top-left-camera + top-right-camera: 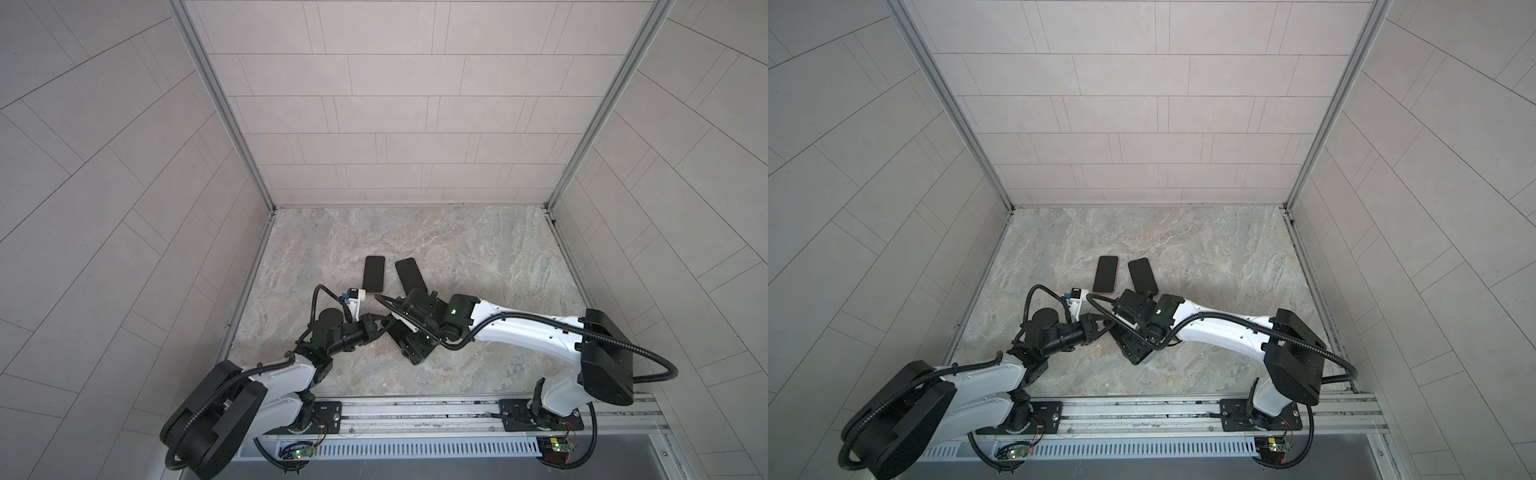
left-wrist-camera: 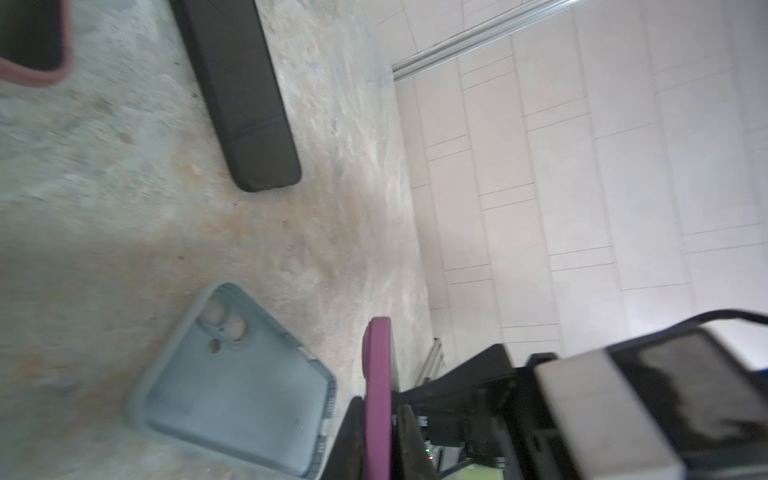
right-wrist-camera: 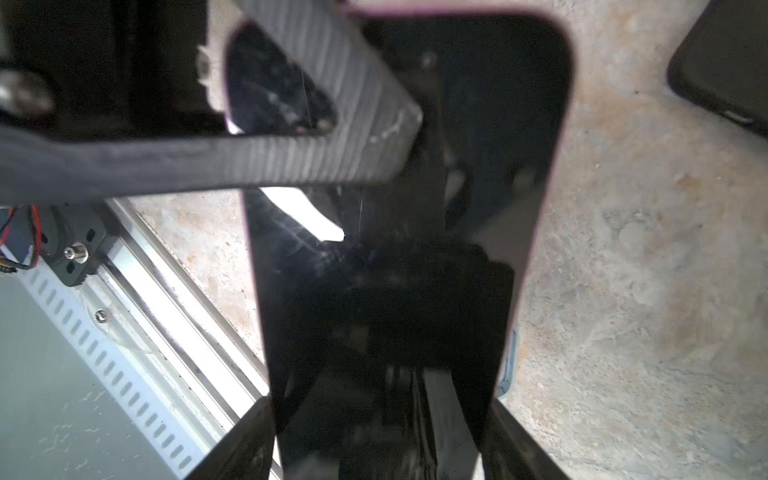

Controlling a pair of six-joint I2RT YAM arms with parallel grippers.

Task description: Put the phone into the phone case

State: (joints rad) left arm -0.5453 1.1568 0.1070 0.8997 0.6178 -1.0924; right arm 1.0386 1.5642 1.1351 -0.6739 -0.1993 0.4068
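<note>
The phone (image 3: 395, 249) has a black screen and a purple rim, and it hangs tilted just above the table. My right gripper (image 3: 380, 409) is shut on it across its width, one finger on each long side. My left gripper (image 2: 380, 415) is shut on the phone's purple edge (image 2: 378, 374); its ribbed finger (image 3: 332, 83) lies over the screen's far end. The phone case (image 2: 232, 382) is grey-blue and lies open side up on the table beside and partly under the phone. In both top views the two grippers (image 1: 384, 326) (image 1: 401, 338) meet near the table's front middle, and the arms mostly hide the case.
A dark phone with a pink rim (image 1: 373, 274) and a black one (image 1: 410, 276) lie side by side just behind the grippers. Tiled walls enclose the marble table (image 1: 478, 257) on three sides. A metal rail (image 1: 415, 411) with the arm bases runs along the front.
</note>
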